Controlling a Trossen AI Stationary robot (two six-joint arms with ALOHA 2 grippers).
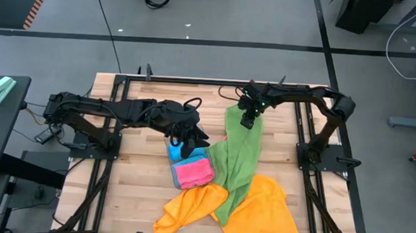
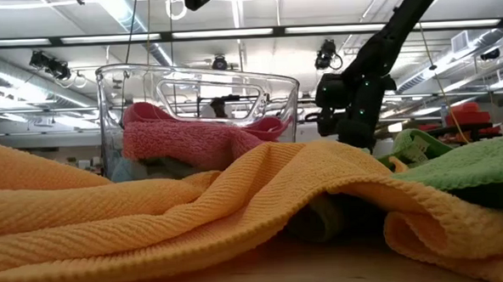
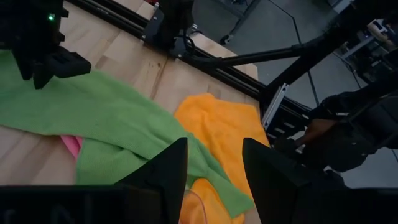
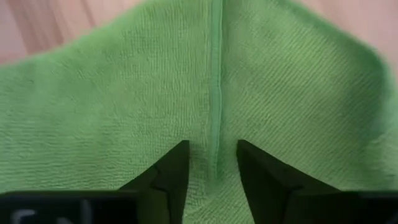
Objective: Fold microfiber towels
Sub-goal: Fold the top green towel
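A green towel (image 1: 238, 158) lies stretched from the table's far middle toward the near edge, over two orange towels (image 1: 260, 210) at the front. A pink towel (image 1: 194, 172) and a blue one (image 1: 173, 152) sit folded in a clear tray (image 2: 114, 104). My right gripper (image 4: 212, 162) is open and points down at the green towel's far end (image 1: 243, 117). Its fingers straddle a raised hem line in the cloth. My left gripper (image 1: 185, 142) hangs open above the tray with nothing between its fingers. My right gripper comes from above, one finger on each side of the green towel's hem ridge (image 4: 215, 93), which runs along the gap between them. The towel lies flat on the table here. Whether the fingertips touch the cloth I cannot tell.
Black frame rails (image 1: 305, 130) border the wooden tabletop on the left, right and far sides. The orange towels (image 2: 195, 211) bunch up at the near edge, and one hangs partly over it. Bare wood (image 1: 139, 177) shows left of the tray.
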